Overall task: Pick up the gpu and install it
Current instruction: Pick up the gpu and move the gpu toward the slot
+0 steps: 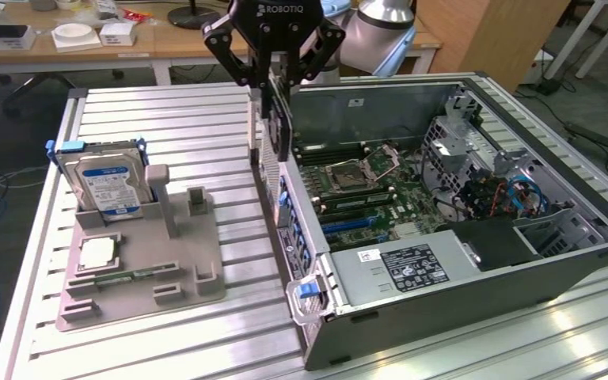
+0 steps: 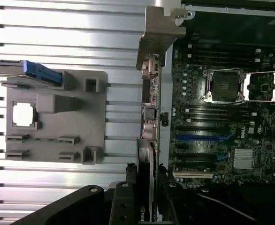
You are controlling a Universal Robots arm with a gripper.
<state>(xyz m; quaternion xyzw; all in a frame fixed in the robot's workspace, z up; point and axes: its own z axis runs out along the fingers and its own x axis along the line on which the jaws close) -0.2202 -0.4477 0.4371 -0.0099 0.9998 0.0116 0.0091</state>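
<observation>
"ROBOTIQ" in white on black gripper (image 1: 273,79); fingers clamped on gpu (image 1: 270,127), hanging on edge above the open tower case (image 1: 442,309), at its wall on the exterior view's left; thin dark card, silvery bent sheet-metal bracket (image 2: 158,33); boxy hard drive (image 1: 108,186), blue-white label, print unreadable, upright in grey moulded holder (image 1: 177,261); ribbed aluminium table (image 1: 177,111).

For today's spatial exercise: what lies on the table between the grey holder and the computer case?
Nothing: bare slatted table separates the grey holder from the computer case, shown in the exterior and wrist views.
</observation>
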